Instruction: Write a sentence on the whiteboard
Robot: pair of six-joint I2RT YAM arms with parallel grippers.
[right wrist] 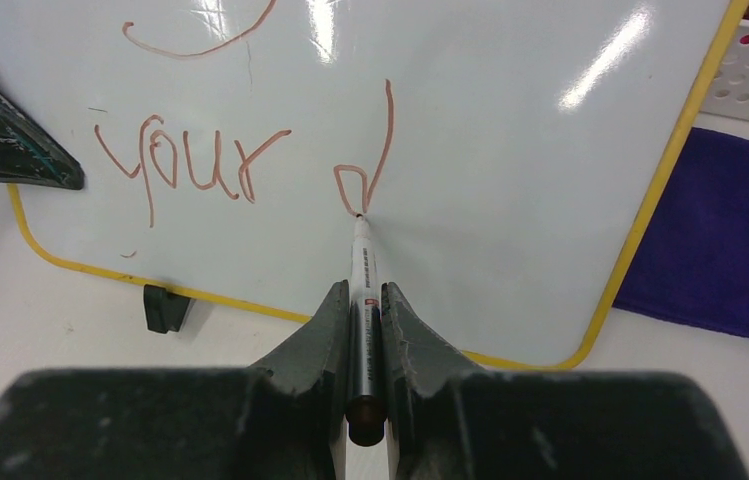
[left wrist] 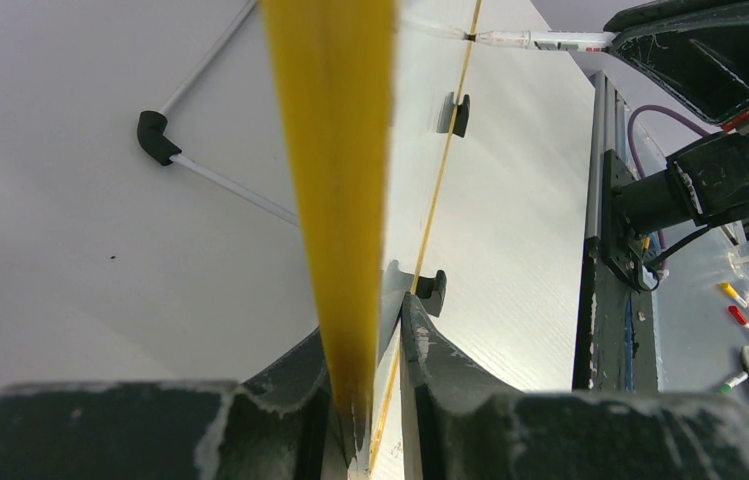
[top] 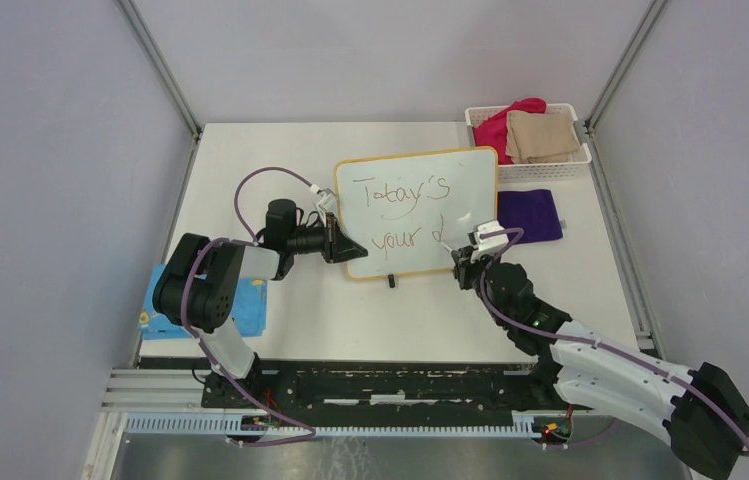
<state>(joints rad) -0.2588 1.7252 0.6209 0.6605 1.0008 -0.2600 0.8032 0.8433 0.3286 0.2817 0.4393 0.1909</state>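
While the pen tip sits on the board, here's a quick status from my end. The whiteboard stands on its little black feet around the middle of the table, with the purple cloth just beside its right side. My left gripper is clamped on the yellow frame at the board's lower left, pinching it edge-on in the left wrist view. My right gripper is closed snug around the marker. The barrel runs straight out between the fingers and the tip touches the surface at the bottom of a "d". The sentence as it stands reads "Today's your d", so I'd guess only a couple of letters are left.

Handling-wise, the board looks light, stiff and glossy, so I reckon it'd skate or tip on those feet if the pen pushes hard. The frame edge, away from the writing, is the place to grab it, and that's where the left has it. The marker is thin and slick, so I'd go with a mid-barrel grip and light pressure, otherwise it might swivel in the jaws.
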